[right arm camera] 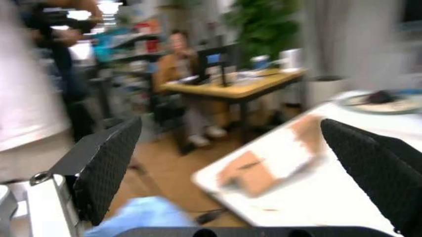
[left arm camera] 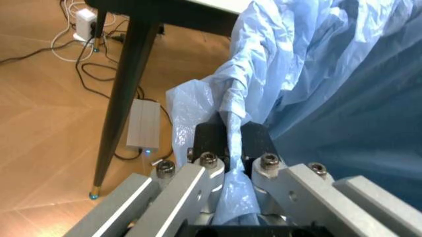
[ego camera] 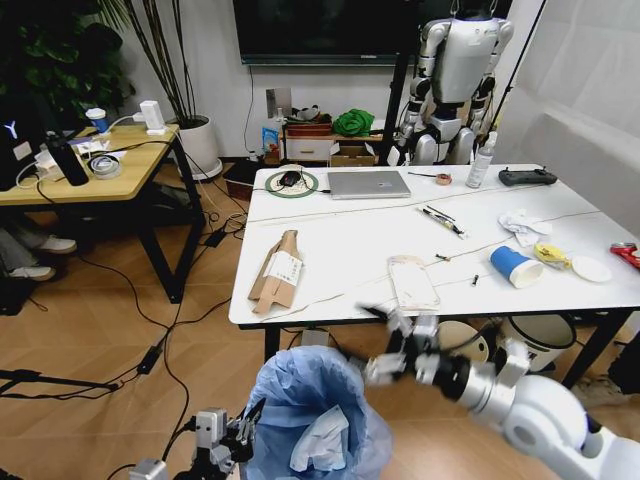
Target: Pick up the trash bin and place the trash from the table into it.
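The trash bin (ego camera: 312,412), lined with a crinkled light-blue bag (left arm camera: 316,74), hangs low before the table's near edge. My left gripper (ego camera: 225,440) is shut on its bagged rim (left arm camera: 232,143). A white scrap (ego camera: 320,440) lies inside it. My right gripper (ego camera: 398,345) hovers open and empty by the near edge of the table (ego camera: 340,225), its fingers (right arm camera: 105,168) wide apart. On the table lie a flattened cardboard box (ego camera: 278,270) (right arm camera: 264,165), a white packet (ego camera: 413,282), a blue cup (ego camera: 515,266), a tissue (ego camera: 522,226), a white lid (ego camera: 590,268) and a red can (ego camera: 626,253).
A laptop (ego camera: 368,184), a green ring (ego camera: 291,182), a spray bottle (ego camera: 481,160) and a controller (ego camera: 527,177) sit at the table's far side. Buckets (ego camera: 540,335) stand beneath it. A wooden desk (ego camera: 90,165) is to the left. Cables and a power brick (left arm camera: 143,126) lie by a table leg (left arm camera: 122,94).
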Available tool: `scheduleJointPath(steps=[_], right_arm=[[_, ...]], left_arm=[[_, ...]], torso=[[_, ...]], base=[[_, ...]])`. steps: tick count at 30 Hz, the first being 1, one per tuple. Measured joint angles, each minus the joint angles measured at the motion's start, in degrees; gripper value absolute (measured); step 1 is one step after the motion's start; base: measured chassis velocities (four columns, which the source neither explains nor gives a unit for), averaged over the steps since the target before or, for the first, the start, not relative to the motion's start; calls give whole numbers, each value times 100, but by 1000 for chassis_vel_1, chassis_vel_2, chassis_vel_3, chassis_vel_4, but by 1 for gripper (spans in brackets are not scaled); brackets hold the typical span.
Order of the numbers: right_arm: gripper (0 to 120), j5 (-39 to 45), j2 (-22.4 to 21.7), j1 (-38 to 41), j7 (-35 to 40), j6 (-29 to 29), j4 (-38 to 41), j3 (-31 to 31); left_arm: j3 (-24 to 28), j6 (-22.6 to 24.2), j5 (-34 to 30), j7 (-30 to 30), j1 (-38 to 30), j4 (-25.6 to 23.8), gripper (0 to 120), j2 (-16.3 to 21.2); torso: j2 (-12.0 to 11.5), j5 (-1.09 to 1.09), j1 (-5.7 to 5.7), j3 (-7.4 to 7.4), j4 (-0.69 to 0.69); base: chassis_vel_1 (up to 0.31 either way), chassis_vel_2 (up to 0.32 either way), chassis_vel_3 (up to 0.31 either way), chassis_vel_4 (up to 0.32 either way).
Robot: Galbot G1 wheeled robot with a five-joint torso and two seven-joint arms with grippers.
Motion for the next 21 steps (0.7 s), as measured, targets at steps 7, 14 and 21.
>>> scheduleJointPath(steps=[7, 14, 21], right_arm=[[100, -294, 161, -385, 1042, 224, -34, 667], [100, 38, 165, 684, 1940, -767, -174, 179], [100, 516, 455, 2654, 2714, -1159, -877, -1451]], left_arm=[[-125, 133, -742, -213, -355, -32, 0, 770], [-66, 154, -859, -172, -419, 141, 0, 1216], [-124, 110, -562, -28, -272, 196, 0, 863]], torso=[[0, 0, 0, 0, -1], [0, -1, 0, 0, -1], [0, 0, 1, 1, 2]], base=[[0, 0, 0, 0], [0, 0, 0, 0], [0, 0, 0, 0]])
